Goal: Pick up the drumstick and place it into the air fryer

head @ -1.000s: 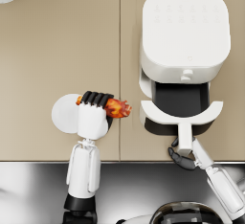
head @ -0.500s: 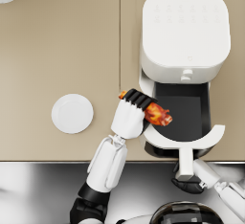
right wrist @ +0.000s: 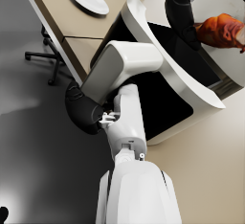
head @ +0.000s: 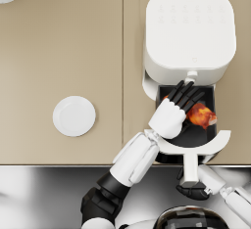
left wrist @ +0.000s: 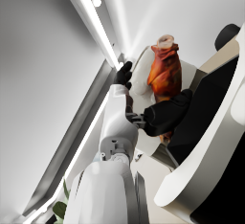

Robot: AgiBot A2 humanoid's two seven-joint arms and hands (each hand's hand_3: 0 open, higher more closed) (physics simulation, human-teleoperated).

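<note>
Left hand (head: 177, 106) grips the drumstick (head: 201, 115) over the drawer (head: 221, 140); lower it, then release. Right hand (head: 192, 191) grips the handle (head: 189, 164).

Glossy white, rounded forearm shells end in matte black left hand (head: 185, 96) and right hand (head: 192, 191); black joint collars sit behind each wrist.

Beige countertop (head: 63, 52), dark glossy floor (right wrist: 33, 122), office chair (right wrist: 40, 55).

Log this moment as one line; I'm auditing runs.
left hand: holds browned drumstick over open black drawer | right hand: grips white drawer handle | phase: placing
</note>
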